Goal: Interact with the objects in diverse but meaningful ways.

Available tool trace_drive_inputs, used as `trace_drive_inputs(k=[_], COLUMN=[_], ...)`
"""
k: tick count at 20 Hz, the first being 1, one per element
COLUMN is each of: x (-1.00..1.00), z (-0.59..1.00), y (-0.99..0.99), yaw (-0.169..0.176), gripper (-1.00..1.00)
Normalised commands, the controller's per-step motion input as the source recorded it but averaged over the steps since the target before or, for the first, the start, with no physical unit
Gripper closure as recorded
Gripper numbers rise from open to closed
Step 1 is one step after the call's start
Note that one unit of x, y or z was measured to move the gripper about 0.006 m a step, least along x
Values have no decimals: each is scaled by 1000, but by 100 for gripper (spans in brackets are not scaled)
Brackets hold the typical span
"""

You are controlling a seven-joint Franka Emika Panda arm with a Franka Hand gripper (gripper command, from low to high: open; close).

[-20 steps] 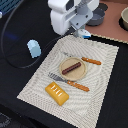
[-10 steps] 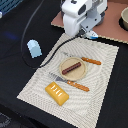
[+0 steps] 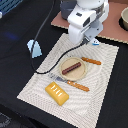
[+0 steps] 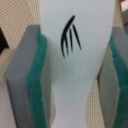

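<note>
Two green-padded grey fingers (image 4: 31, 85) of the gripper (image 4: 75, 75) flank a small white bottle-like figure with a black mark (image 4: 75, 45); pads look closed on it. Judgement: already held and being carried over the placemat. Beyond, dark brown sausage (image 3: 72, 67) lies on a tan round plate (image 3: 80, 75), ridged yellow-orange bread block (image 3: 57, 93) nearer, pale blue rounded shaker (image 3: 35, 47) off the striped cream placemat (image 3: 102, 90), on a black tabletop (image 3: 20, 25)
</note>
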Motion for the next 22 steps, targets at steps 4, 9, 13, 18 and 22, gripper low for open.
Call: trace_drive_inputs(k=[4, 9, 13, 18, 22], x=[254, 301, 306, 317, 80], z=[-204, -47, 7, 118, 620], y=[353, 368, 377, 381, 252], yaw=[0, 0, 0, 0, 0], gripper=[100, -100, -100, -100, -100])
